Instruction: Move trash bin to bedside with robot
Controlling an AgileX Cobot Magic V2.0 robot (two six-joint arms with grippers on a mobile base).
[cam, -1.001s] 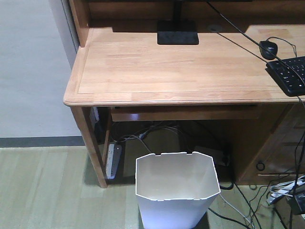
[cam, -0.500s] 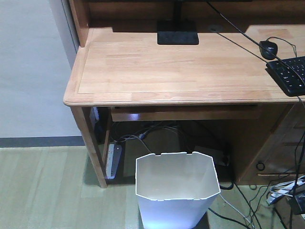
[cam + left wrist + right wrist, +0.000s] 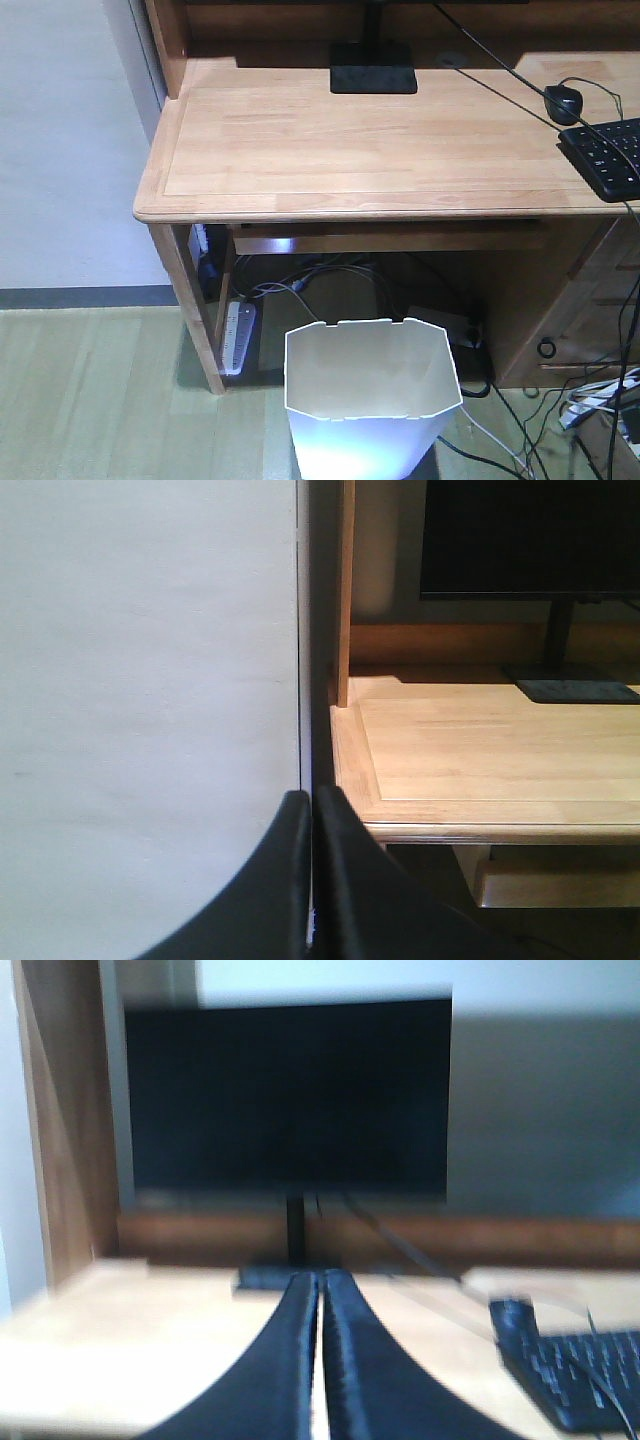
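The white trash bin (image 3: 370,405) stands upright on the floor in front of the light wooden desk (image 3: 380,150), its eight-sided notched rim open and its cream inside bare. The bed is out of view. My left gripper (image 3: 311,800) is shut with nothing between its fingers, held beside the desk's left corner against a white wall. In the blurred right wrist view my right gripper (image 3: 320,1285) is also shut and empty, held above the desk top and facing a dark monitor (image 3: 290,1100). Neither arm shows in the front view.
On the desk stand a monitor base (image 3: 373,78), a black mouse (image 3: 563,102) and a black keyboard (image 3: 608,155). Under the desk lie a power strip (image 3: 236,335) and tangled cables (image 3: 600,400). A desk leg (image 3: 190,305) stands left of the bin.
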